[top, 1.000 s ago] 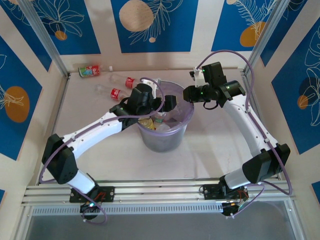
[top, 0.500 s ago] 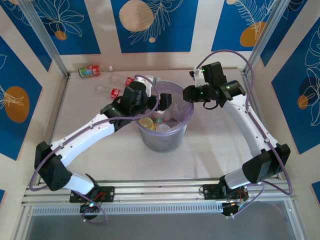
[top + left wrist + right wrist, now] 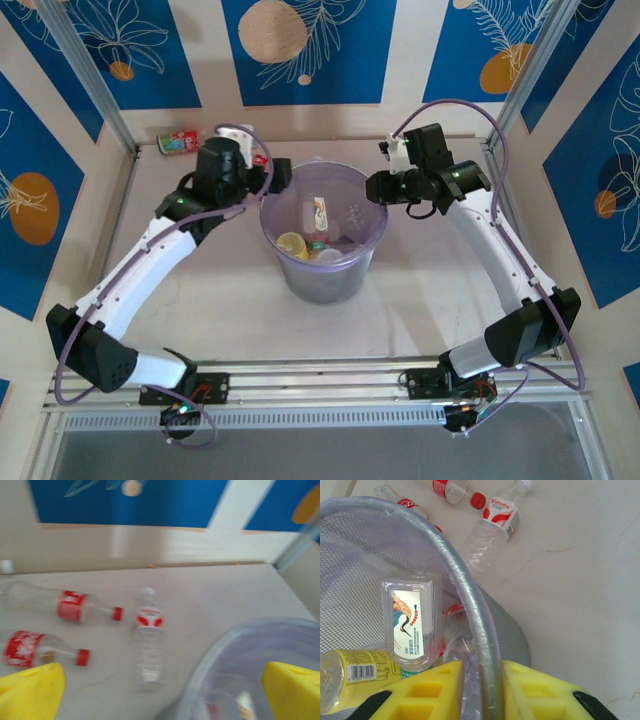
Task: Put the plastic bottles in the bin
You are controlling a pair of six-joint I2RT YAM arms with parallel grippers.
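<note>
arms [image 3: 150, 258] white, black joints | purple cables [image 3: 455, 101] | jaws yellow, seemingly foam

Left wrist view motion-blurred; bottle labels [image 3: 71, 605] unreadable. Lower-left bottle [image 3: 30, 649] cropped by left edge, part-hidden by pad [image 3: 30, 692]. Bin [image 3: 220, 652] cropped bottom right. Left gripper [image 3: 160, 694]: pads cropped to corners. Right wrist view: yellow bottle [image 3: 350, 677] cropped at left, top bottle [image 3: 455, 489] cropped by top edge, right gripper [image 3: 481, 679] fingertips cropped at bottom.
</note>
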